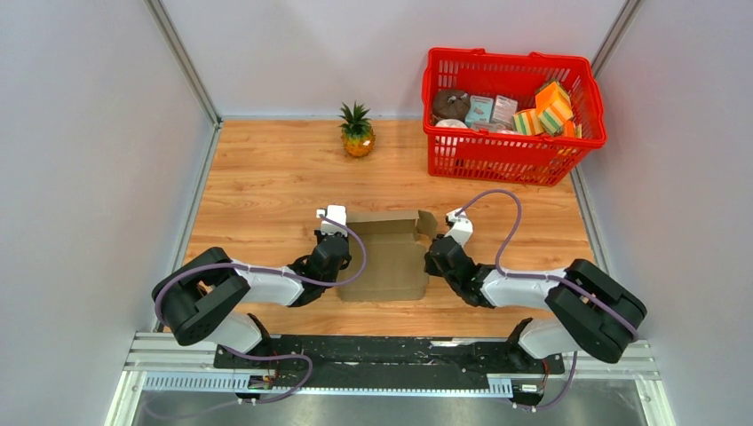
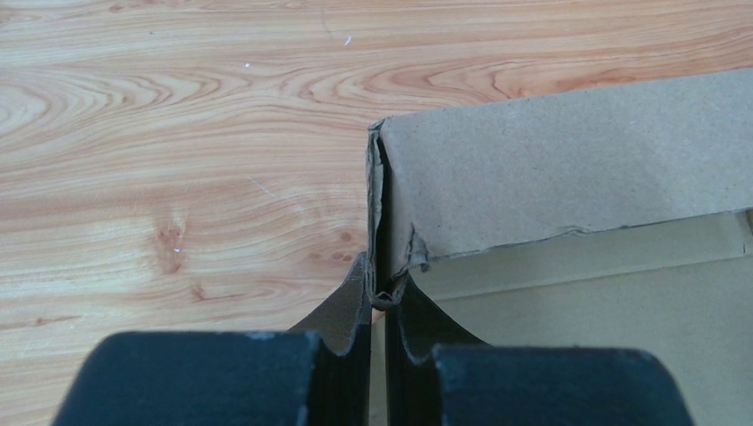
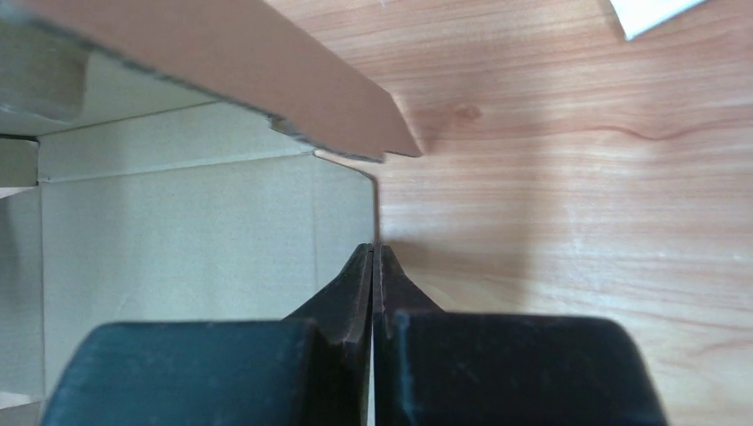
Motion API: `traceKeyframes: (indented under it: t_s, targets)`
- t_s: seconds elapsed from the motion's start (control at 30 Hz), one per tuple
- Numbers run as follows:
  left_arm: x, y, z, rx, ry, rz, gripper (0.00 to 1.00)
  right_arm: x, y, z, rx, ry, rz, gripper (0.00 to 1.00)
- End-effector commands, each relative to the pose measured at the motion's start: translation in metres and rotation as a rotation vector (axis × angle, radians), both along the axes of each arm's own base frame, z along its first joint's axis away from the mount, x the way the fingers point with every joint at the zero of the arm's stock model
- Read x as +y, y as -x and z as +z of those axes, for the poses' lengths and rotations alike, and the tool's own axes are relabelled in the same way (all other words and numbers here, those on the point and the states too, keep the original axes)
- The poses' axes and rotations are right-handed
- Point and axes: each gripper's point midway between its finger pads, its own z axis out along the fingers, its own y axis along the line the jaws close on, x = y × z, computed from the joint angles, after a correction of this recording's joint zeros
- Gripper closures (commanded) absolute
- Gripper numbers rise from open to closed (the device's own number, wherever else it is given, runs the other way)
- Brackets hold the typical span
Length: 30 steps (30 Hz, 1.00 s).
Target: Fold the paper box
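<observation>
The paper box (image 1: 391, 259) is plain brown cardboard lying on the wooden table between my two arms, with its back wall and side flaps partly raised. My left gripper (image 1: 341, 257) is at the box's left side. In the left wrist view the left gripper (image 2: 382, 288) is shut on the doubled-over left wall of the box (image 2: 568, 160) at its corner. My right gripper (image 1: 433, 257) is at the box's right side. In the right wrist view the right gripper (image 3: 374, 253) is shut at the outer edge of the box's right flap.
A red basket (image 1: 497, 158) with several small colourful packages stands at the back right. A small pineapple (image 1: 357, 131) stands at the back centre. A white paper tag (image 3: 648, 13) lies on the wood beyond the box's right side. Grey walls enclose the table.
</observation>
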Motion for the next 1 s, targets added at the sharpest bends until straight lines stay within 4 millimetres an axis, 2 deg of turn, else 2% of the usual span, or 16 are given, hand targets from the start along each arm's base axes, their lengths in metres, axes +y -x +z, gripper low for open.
traceKeyframes:
  t_s: [0.0,0.07,0.1,0.13,0.17,0.23,0.33,0.47,0.57,0.63,0.77,0.83,0.87,0.97]
  targets:
    - [0.0,0.012,-0.021,0.075,-0.039,-0.047,1.0,-0.022,0.002,0.013,0.007,0.023,-0.041,0.98]
    - [0.0,0.012,-0.02,0.074,-0.036,-0.048,1.0,-0.034,-0.003,0.024,-0.006,0.014,-0.058,0.88]
    - [-0.001,0.012,-0.02,0.073,-0.035,-0.049,1.0,-0.03,-0.002,0.036,-0.027,0.001,0.012,0.82]
    - [-0.001,0.012,-0.02,0.074,-0.033,-0.05,1.0,-0.031,-0.004,0.042,-0.029,0.004,0.028,0.67]
    - [-0.001,0.012,-0.019,0.073,-0.032,-0.05,1.0,-0.038,-0.009,0.048,-0.038,0.01,0.022,0.58]
    - [-0.002,0.012,-0.021,0.076,-0.031,-0.05,1.0,-0.037,-0.014,0.062,-0.07,0.026,0.072,0.35]
    - [-0.001,0.012,-0.02,0.074,-0.031,-0.052,1.0,-0.032,-0.022,0.074,-0.111,0.053,0.127,0.31]
    - [-0.001,0.012,-0.02,0.073,-0.03,-0.052,1.0,-0.019,-0.034,0.075,-0.136,0.078,0.186,0.32]
    - [-0.003,0.013,-0.019,0.074,-0.025,-0.056,1.0,-0.016,-0.047,0.076,-0.15,0.114,0.177,0.37]
    - [-0.003,0.012,-0.019,0.074,-0.025,-0.06,1.0,-0.015,-0.052,0.073,-0.137,0.135,0.169,0.47]
    - [-0.003,0.013,-0.019,0.077,-0.024,-0.06,1.0,-0.003,-0.051,0.088,-0.148,0.132,0.173,0.7]
    - [-0.003,0.013,-0.02,0.077,-0.026,-0.059,1.0,0.0,-0.047,0.092,-0.132,0.118,0.146,0.75]
    - [-0.003,0.013,-0.019,0.075,-0.026,-0.06,1.0,-0.001,-0.043,0.091,-0.11,0.127,0.142,0.82]
    - [-0.004,0.012,-0.018,0.073,-0.023,-0.061,1.0,0.005,-0.036,0.098,-0.099,0.092,0.129,0.88]
